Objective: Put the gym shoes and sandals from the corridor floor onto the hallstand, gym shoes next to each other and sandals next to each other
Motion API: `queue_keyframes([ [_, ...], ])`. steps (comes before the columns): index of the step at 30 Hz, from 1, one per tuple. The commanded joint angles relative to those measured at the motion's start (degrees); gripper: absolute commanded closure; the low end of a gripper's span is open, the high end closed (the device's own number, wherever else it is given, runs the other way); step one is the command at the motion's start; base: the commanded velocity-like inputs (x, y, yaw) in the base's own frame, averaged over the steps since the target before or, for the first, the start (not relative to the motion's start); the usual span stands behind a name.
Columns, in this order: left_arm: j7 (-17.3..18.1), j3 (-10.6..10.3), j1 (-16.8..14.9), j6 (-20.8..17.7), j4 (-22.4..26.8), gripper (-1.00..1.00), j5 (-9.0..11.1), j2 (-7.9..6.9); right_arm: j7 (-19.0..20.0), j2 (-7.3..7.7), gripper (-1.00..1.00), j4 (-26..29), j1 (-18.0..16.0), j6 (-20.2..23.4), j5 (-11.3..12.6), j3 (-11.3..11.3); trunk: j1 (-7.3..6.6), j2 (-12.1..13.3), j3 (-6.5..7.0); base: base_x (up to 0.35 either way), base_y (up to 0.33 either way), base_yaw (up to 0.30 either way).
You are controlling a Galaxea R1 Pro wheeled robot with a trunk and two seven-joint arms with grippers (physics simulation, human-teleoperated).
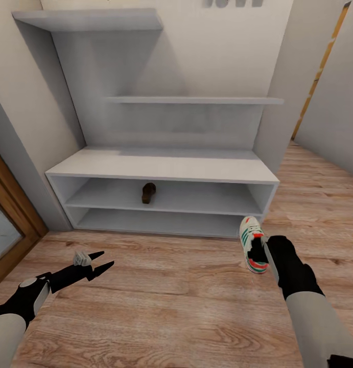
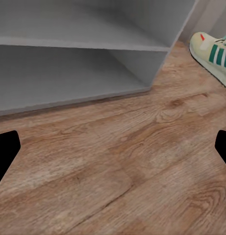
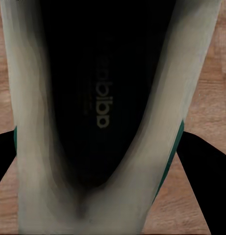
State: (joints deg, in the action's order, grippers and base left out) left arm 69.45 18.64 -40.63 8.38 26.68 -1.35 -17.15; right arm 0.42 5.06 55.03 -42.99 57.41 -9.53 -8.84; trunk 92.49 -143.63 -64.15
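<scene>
One white gym shoe (image 1: 250, 236) with green stripes and red accents sits just off the right front corner of the hallstand (image 1: 161, 168), toe toward it. My right gripper (image 1: 259, 251) is shut on its heel end. In the right wrist view, the black fingers (image 3: 203, 164) flank the gym shoe (image 3: 39, 127), whose dark insole faces the camera. Whether the sole touches the corridor floor (image 1: 171, 286) I cannot tell. A dark brown sandal (image 1: 148, 193) stands on the hallstand's upper open shelf. My left gripper (image 1: 106, 259) hangs open and empty over the floor. The left wrist view shows the gym shoe (image 2: 213, 51) beyond the hallstand's corner (image 2: 142, 73).
A wood-framed door (image 1: 13, 225) stands at the left, close to the hallstand's end. Stepped grey wall shelves (image 1: 196, 100) rise above the flat top. The corridor runs on past the hallstand at the right, by a yellow-edged wall (image 1: 319, 71).
</scene>
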Motion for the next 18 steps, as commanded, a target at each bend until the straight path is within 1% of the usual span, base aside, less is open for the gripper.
queue_keyframes([
  [1, 0.2, 0.2, -0.1, 0.5, -0.1, -1.00, -0.2, 0.01, 0.0, 0.01, 1.00, -2.5, -1.3, 0.3, 1.6, 0.0, -0.01, 0.0, -0.05, 0.000, 0.000, 0.000],
  [2, 0.2, 0.2, 0.0, 0.5, -0.1, -1.00, -0.2, 0.01, 0.0, 0.01, 1.00, -3.3, -1.7, 0.3, 3.6, 0.0, -0.01, 0.0, -0.05, 0.000, 0.000, 0.000],
  [3, 0.2, 0.2, -0.1, 0.5, -0.1, -1.00, -0.2, 0.01, 0.0, 0.02, 1.00, -3.5, -1.8, 0.3, 4.4, 0.0, -0.01, 0.0, -0.05, 0.000, 0.000, 0.000],
  [5, 0.2, 0.2, -0.1, 0.5, -0.1, -1.00, -0.2, 0.01, -0.1, 0.03, 1.00, -4.0, -2.0, 0.3, 6.9, 0.0, -0.01, 0.0, -0.05, 0.000, 0.000, 0.000],
  [6, 0.2, 0.2, -0.1, 0.5, -0.1, -1.00, -0.2, -0.02, -0.1, 0.04, 1.00, -4.1, -2.0, 0.3, 7.8, 0.0, -0.01, 0.0, -0.05, 0.000, 0.000, 0.000],
  [8, 0.2, 0.2, -0.1, 0.5, -0.1, -1.00, -0.3, -0.05, -0.2, 0.04, 1.00, -4.2, -2.1, 0.3, 8.7, 0.0, -0.01, 0.0, -0.05, 0.000, 0.000, 0.000],
  [10, 0.2, 0.1, -0.1, 0.6, -0.1, -1.00, -0.9, -0.02, -0.2, 0.01, 1.00, -4.3, -2.1, 0.2, 9.1, 0.0, -0.01, 0.0, -0.05, 0.000, 0.000, 0.000],
  [13, 0.6, 0.1, -0.1, 1.6, -0.8, -1.00, -3.1, 0.00, -0.4, -0.02, 1.00, -4.3, -2.1, 0.1, 9.3, 0.0, -0.01, 0.0, -0.05, 0.000, 0.000, 0.000],
  [14, 2.4, 0.1, -0.1, 2.5, -1.1, -1.00, -4.2, 0.01, -0.5, -0.03, 1.00, -4.3, -2.1, 0.0, 9.3, 0.1, -0.01, 0.0, -0.05, 0.000, 0.000, 0.000],
  [15, 3.3, 0.0, -0.1, 2.8, -1.2, -1.00, -4.6, 0.01, -0.5, -0.03, 1.00, -4.3, -2.1, 0.0, 9.3, 0.1, -0.01, 0.0, -0.05, 0.000, 0.000, 0.000],
  [17, 7.9, 0.0, -0.1, 4.3, -1.7, -1.00, -5.7, 0.01, -0.5, -0.06, 1.00, -4.3, -2.1, -0.1, 9.3, 0.1, -0.01, 0.0, -0.05, 0.000, 0.000, 0.000],
  [18, 9.2, 0.0, -0.1, 4.8, -1.8, -1.00, -6.0, 0.01, -0.6, -0.07, 1.00, -4.3, -2.1, -0.1, 9.3, 0.1, -0.01, 0.0, -0.05, 0.000, 0.000, 0.000],
])
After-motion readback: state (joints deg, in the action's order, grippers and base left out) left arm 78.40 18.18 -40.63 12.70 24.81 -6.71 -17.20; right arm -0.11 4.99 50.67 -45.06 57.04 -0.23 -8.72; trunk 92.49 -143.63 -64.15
